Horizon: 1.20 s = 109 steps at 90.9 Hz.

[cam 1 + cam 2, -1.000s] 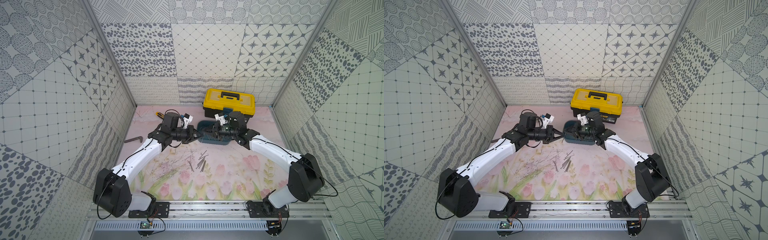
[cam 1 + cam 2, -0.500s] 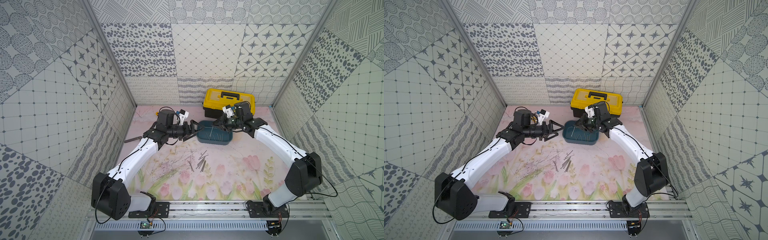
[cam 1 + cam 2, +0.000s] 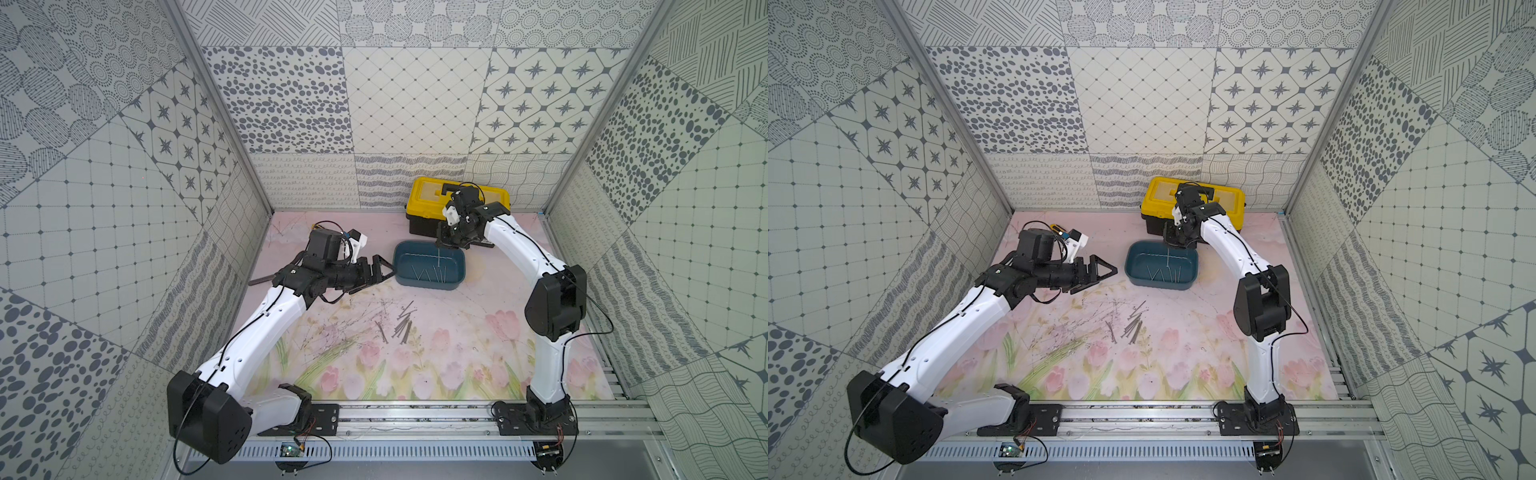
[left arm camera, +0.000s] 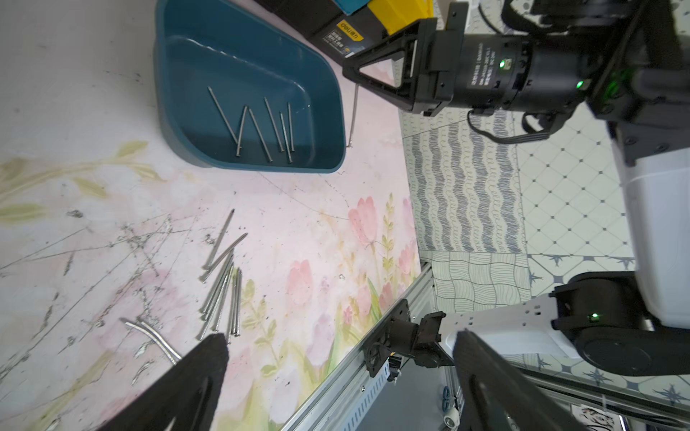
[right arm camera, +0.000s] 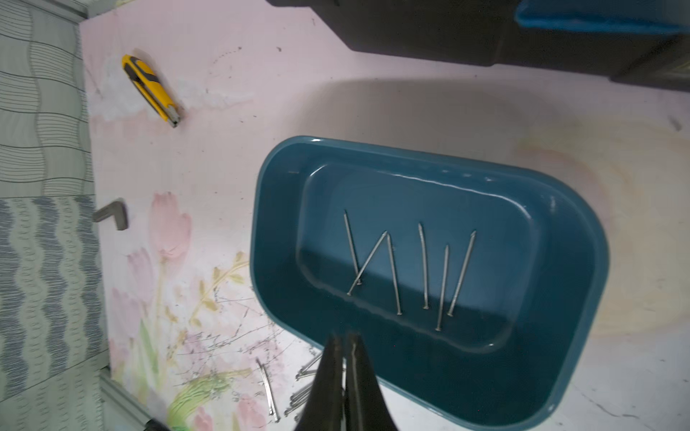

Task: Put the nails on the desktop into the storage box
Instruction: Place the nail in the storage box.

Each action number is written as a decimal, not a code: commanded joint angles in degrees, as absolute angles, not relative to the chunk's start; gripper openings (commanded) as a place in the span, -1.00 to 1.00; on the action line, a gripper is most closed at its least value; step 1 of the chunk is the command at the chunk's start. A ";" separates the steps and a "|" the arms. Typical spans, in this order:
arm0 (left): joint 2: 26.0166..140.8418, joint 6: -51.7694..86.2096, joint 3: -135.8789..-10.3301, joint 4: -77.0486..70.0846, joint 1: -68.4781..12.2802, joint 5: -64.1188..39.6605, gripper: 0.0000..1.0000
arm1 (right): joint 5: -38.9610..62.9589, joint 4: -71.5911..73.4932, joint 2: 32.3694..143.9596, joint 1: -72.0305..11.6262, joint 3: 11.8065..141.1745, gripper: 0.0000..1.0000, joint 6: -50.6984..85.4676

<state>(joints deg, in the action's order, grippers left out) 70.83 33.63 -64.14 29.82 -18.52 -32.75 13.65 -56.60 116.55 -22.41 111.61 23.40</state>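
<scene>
A loose pile of nails (image 3: pixel 403 324) lies near the middle of the desktop (image 3: pixel 457 353). Behind it, the left gripper (image 3: pixel 376 276) hangs empty with its jaws spread wide, just beside the left end of the storage box (image 3: pixel 428 284). Six more nails (image 5: pixel 423 266) lie inside the box. Over its far rim the right gripper (image 3: pixel 442 245) pinches a single nail (image 3: pixel 439 257), which hangs downwards. A yellow toolbox (image 3: pixel 428 199) stands at the far edge.

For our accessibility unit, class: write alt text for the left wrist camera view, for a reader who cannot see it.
The right pincer, shut, holds one nail hanging near the rim of the teal storage box, where six nails already lie. More nails lie clustered on the floral desktop nearby.
</scene>
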 commanded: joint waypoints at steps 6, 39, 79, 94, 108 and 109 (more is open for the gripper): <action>66.94 25.52 -59.58 33.63 -18.26 -22.68 0.99 | 6.10 -59.84 119.95 -22.48 116.60 -1.00 16.75; 68.43 23.36 -57.87 35.29 -18.28 -22.87 0.99 | 4.43 -59.77 125.11 -22.67 117.46 -1.00 15.39; 76.04 23.66 -60.60 41.09 -18.26 -23.75 0.99 | 4.11 -56.78 125.78 -23.38 112.41 -1.00 15.20; 76.60 23.87 -60.25 41.19 -18.29 -22.67 0.99 | 4.07 -55.49 125.48 -23.33 110.00 -1.00 15.12; 77.96 24.92 -59.77 41.35 -18.26 -22.95 0.92 | 4.20 -54.35 125.78 -23.36 108.64 -1.00 15.15; 78.05 24.99 -59.73 41.42 -18.27 -22.86 0.91 | 4.21 -54.33 125.86 -23.37 108.59 -1.00 15.18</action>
